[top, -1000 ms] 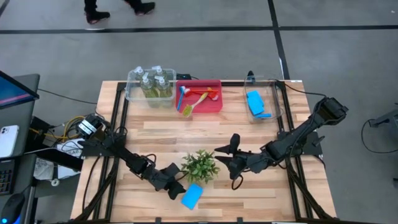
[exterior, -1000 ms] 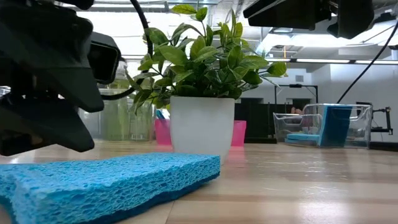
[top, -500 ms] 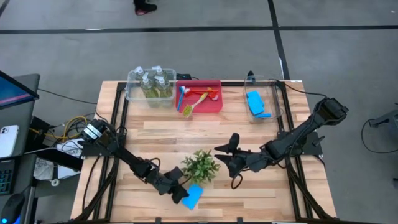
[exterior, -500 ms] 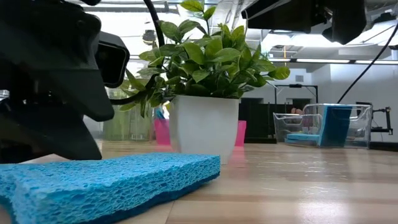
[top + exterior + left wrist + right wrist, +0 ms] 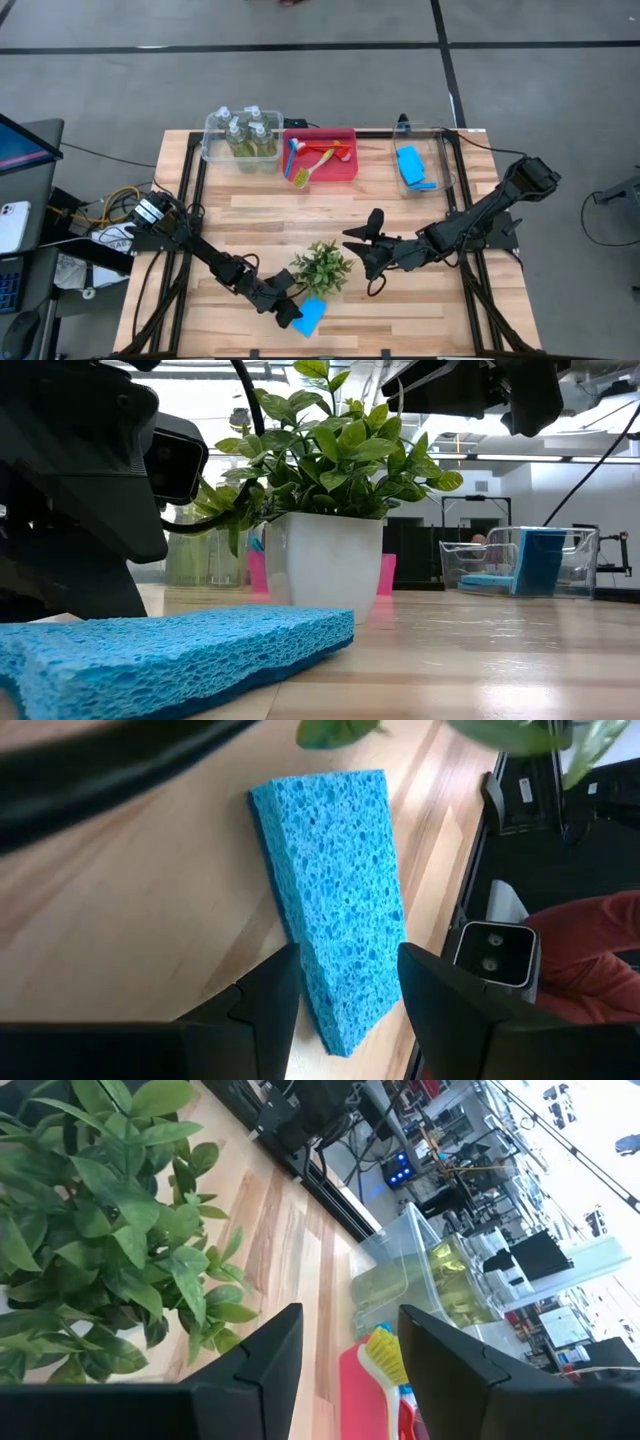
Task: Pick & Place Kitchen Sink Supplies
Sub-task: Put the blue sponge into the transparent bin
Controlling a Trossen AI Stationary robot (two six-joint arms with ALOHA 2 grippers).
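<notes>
A light-blue sponge [image 5: 311, 318] [image 5: 335, 890] lies flat on the wooden table near its near edge, just in front of the potted plant [image 5: 322, 268]. My left gripper [image 5: 293, 312] [image 5: 345, 955] is low over the sponge's left end, open, with one finger on each long side. My right gripper [image 5: 352, 243] [image 5: 345, 1320] hovers open to the right of the plant, above the table. Bottles of yellow-green liquid [image 5: 245, 132], brushes [image 5: 315, 157] and further blue sponges [image 5: 415, 168] sit in bins at the far edge. My left gripper straddles the sponge's end [image 5: 345, 1010] from the table's left, slanting down, fingers along its long sides. The sponge lies flat on the table. Whether the fingers [image 5: 268, 1005] touch its sides, I cannot tell.
The plant's leaves [image 5: 330, 445] overhang the sponge and brush my left arm [image 5: 80, 490]. At the far edge stand a clear bin [image 5: 212, 140], a red bin [image 5: 345, 168] and another clear bin [image 5: 440, 160]. Bare wood lies mid-table. A black frame runs along both table sides.
My left gripper has moved slightly toward the near edge, coming down over the sponge's left end. The sponge has stayed in place. My right gripper has drifted a little toward the far edge.
</notes>
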